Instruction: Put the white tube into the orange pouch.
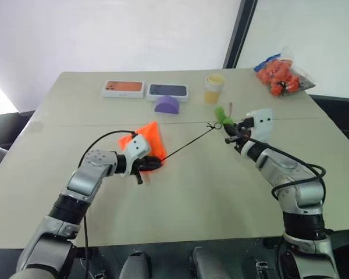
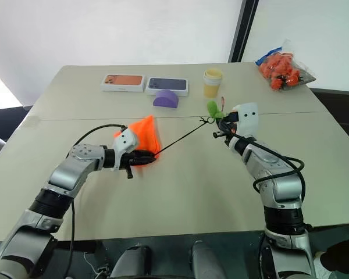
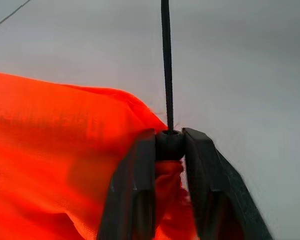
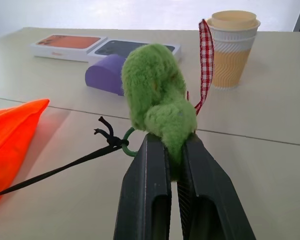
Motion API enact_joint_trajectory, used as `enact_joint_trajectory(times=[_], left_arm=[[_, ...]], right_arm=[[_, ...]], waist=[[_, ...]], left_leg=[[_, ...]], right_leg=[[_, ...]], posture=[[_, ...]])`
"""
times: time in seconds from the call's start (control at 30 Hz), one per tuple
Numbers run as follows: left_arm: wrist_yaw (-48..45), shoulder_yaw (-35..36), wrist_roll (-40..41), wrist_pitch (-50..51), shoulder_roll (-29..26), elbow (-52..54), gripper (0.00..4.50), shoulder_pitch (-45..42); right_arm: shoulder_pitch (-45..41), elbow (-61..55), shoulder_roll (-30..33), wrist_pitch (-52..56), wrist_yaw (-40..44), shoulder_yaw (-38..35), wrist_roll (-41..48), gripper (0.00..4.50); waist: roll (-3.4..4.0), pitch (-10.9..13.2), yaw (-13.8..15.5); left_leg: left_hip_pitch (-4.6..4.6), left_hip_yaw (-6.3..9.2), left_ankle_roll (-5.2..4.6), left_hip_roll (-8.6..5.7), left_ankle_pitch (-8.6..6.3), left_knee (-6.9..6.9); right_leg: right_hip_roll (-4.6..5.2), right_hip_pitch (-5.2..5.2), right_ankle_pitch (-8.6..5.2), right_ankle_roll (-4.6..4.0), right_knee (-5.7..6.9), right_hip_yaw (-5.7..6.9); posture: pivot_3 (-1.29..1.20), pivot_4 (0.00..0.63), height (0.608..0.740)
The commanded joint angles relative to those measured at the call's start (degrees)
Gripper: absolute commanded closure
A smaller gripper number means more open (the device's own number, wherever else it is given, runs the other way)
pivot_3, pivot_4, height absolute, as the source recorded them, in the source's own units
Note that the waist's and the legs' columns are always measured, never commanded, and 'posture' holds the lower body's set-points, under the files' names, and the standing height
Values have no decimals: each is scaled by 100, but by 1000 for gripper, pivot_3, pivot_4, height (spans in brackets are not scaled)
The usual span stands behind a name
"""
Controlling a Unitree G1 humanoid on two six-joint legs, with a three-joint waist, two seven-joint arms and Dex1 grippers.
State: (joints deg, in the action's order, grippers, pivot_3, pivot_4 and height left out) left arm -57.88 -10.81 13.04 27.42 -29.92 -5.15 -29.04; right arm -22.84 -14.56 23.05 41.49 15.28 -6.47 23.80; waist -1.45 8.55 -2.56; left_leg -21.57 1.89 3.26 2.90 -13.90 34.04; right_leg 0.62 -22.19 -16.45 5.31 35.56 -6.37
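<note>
While my left gripper (image 3: 169, 150) pinches the black cord stopper (image 3: 169, 144) at the neck of the orange pouch (image 1: 145, 139), its two fingers stand a little apart with the stopper clamped between them. From the stopper the black cord (image 1: 189, 143) runs taut toward two o'clock, across the table (image 1: 192, 192), to a small green ring (image 4: 129, 148) where it is knotted. My right gripper (image 4: 172, 150) is at that end: its fingers are pressed nearly together on a fuzzy green plush charm (image 4: 157, 97) that hangs from the ring, with a red-and-white checked ribbon (image 4: 206, 65) trailing beside it.

The pouch lies left of the table's middle, its bulk at about eleven o'clock from my left gripper, rising to a point. I cannot make out the white tube anywhere, so whether it sits inside the pouch I cannot tell.

Farther back, at roughly twelve o'clock from the pouch, a purple half-round object (image 1: 167, 104) rests on the table. Just behind it two flat phone boxes lie side by side, an orange-topped box (image 1: 124, 88) and a dark-topped box (image 1: 168, 91). A pale yellow cup (image 1: 214, 88) with a lid stands to the right of these, at about twelve o'clock from my right gripper. Off at the far right corner, near two o'clock, a clear bag of orange items (image 1: 281, 74) sits by the table edge.
</note>
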Motion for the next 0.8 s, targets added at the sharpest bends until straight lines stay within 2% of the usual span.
enact_joint_trajectory(times=[0.03,0.1,0.17,0.37,0.43,0.63,0.8], left_arm=[[143,411,436,400,63,509,1842,-1],[220,635,672,679,2,791,839,104],[288,903,936,932,-65,1068,775,265],[1044,2149,1472,1296,-173,1586,775,966],[1512,2560,1340,1116,-156,1557,775,1244],[2057,3038,1009,593,-276,1403,775,2118],[2226,3156,1050,404,-197,1539,775,2693]], right_arm=[[110,-396,182,129,261,96,43,3323],[199,-422,211,118,200,99,-101,2309],[331,-435,279,16,284,125,-190,1337],[1036,-349,546,-646,930,-140,-165,1337],[1252,-296,582,-877,1188,-375,1,1337],[1554,-287,689,-944,1719,-773,424,1337],[1629,-124,839,-951,2169,-701,580,1337]], waist=[[-1,0,2],[-1,0,-5],[1,-1,-18],[0,-1,-7],[0,-1,-1],[-1,0,-8],[-3,1,-2]], left_leg=[[0,1,0,0,0,0],[0,2,0,0,0,-1],[2,2,0,0,0,-2],[7,2,0,1,0,-4],[6,1,0,1,0,-1],[19,-1,0,1,0,7],[18,-1,1,2,-1,7]], right_leg=[[0,0,0,1,0,1],[-1,0,0,1,1,2],[-2,-1,0,2,2,0],[-1,2,-1,2,3,0],[0,3,-2,3,2,0],[1,17,-3,0,0,-3],[3,10,-2,-5,-3,-4]], posture=[[0,150,723],[0,150,723],[0,150,723],[0,150,723],[0,150,723],[0,150,723],[0,150,723]])
